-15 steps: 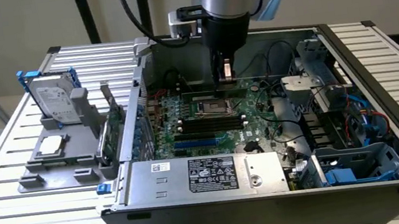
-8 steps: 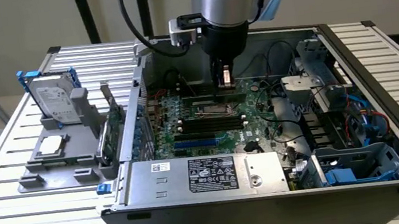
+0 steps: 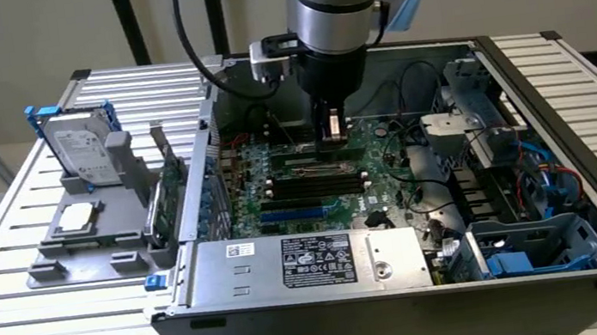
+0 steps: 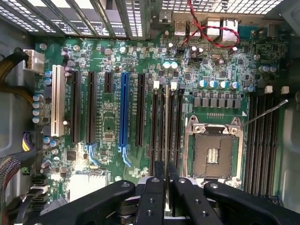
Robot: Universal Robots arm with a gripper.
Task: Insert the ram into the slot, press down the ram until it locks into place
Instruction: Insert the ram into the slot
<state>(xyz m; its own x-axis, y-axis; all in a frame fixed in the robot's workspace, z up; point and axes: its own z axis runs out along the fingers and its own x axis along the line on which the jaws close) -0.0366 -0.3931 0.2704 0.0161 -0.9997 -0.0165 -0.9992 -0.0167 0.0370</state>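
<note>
Pinching ram (image 4: 167, 122) edge-on, gripper (image 4: 166, 168) has fingers clamped on it. Ram runs in line with black slot (image 4: 163, 140); seating unclear. Exterior view: gripper at 12 o'clock from power supply (image 3: 300, 263).

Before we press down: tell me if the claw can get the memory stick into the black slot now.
Likely yes: the claw holds the memory stick edge-on, lined up along the black slots, with no cable between them.

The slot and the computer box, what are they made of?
The slot looks like matt black moulded plastic, with pale latch ends. The computer box looks like grey sheet metal: thin folded walls with a dull sheen, though it may be painted.
</note>
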